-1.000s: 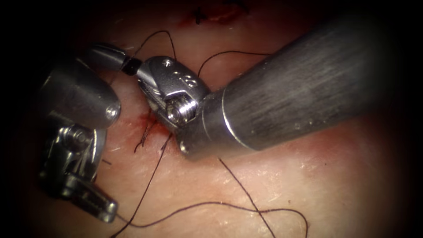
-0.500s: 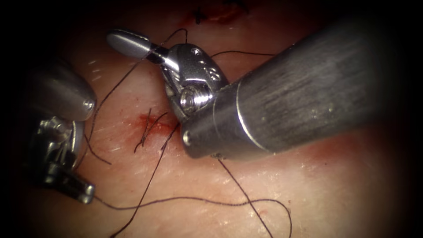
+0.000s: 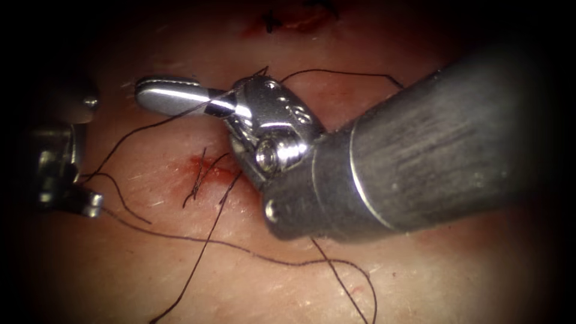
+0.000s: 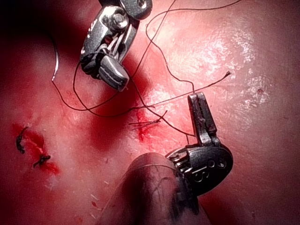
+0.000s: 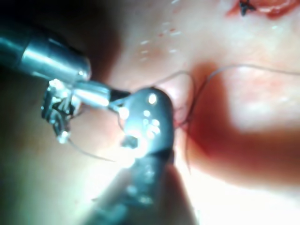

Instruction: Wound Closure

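Thread (image 3: 198, 264) is pinched in the left tool's closed jaws and looped over the right tool, right tool (image 3: 171, 96) pointing left, left tool (image 3: 84, 201) low.

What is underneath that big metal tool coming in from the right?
Under the right tool lies the tissue, with thread running beneath its shaft and a red-stained stitch site just beside it. What lies directly under the shaft is covered.

tissue (image 3: 456, 270): pale, glistening, flat | cut (image 3: 204, 171): short, reddened, stitched, knot ends upright | thread (image 3: 240, 249): dark, thin, looping loosely across cut, trailing rightward | second stitched cut (image 3: 294, 21): far edge
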Action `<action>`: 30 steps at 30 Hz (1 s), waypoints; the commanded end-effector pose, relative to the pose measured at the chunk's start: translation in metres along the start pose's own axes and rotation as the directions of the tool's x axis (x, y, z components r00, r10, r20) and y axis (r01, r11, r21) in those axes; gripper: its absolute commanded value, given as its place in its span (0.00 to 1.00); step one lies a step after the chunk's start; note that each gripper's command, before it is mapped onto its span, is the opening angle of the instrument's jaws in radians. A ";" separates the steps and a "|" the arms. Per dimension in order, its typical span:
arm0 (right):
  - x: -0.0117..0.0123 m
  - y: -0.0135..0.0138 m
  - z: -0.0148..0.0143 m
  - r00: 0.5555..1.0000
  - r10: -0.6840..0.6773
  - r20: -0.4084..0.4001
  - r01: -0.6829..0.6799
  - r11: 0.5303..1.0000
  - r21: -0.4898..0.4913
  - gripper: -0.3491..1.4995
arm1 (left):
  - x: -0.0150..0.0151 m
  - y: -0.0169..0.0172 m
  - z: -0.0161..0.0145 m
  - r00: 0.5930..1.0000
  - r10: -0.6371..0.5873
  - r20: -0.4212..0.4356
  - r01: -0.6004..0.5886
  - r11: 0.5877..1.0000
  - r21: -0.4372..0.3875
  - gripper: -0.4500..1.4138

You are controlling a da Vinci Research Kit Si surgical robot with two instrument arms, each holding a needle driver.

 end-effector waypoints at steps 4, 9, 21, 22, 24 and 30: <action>-0.0012 -0.0009 -0.0002 0.997 -0.057 0.061 0.057 0.998 0.010 0.29 | -0.0012 0.0010 0.0015 1.000 -0.001 -0.017 0.000 0.999 -0.046 0.00; -0.0011 -0.0014 -0.0006 0.984 -0.129 0.124 0.129 0.992 0.005 0.65 | -0.0015 0.0009 0.0019 0.999 0.001 -0.040 -0.007 0.990 -0.142 0.00; -0.0004 -0.0012 -0.0002 0.903 -0.281 0.325 0.225 0.954 0.197 0.64 | -0.0015 0.0002 0.0018 0.997 0.002 -0.079 -0.027 0.949 -0.315 0.00; -0.0004 -0.0011 -0.0001 0.876 -0.312 0.368 0.235 0.942 0.238 0.61 | -0.0014 0.0000 0.0019 0.994 -0.002 -0.106 -0.044 0.903 -0.428 0.00; -0.0004 -0.0010 0.0000 0.866 -0.323 0.381 0.238 0.938 0.254 0.60 | -0.0013 -0.0001 0.0019 0.993 -0.004 -0.114 -0.049 0.888 -0.458 0.00; -0.0008 -0.0012 0.0005 0.796 -0.409 0.446 0.208 0.877 0.434 0.55 | -0.0007 -0.0012 0.0023 0.986 -0.021 -0.164 -0.092 0.752 -0.653 0.00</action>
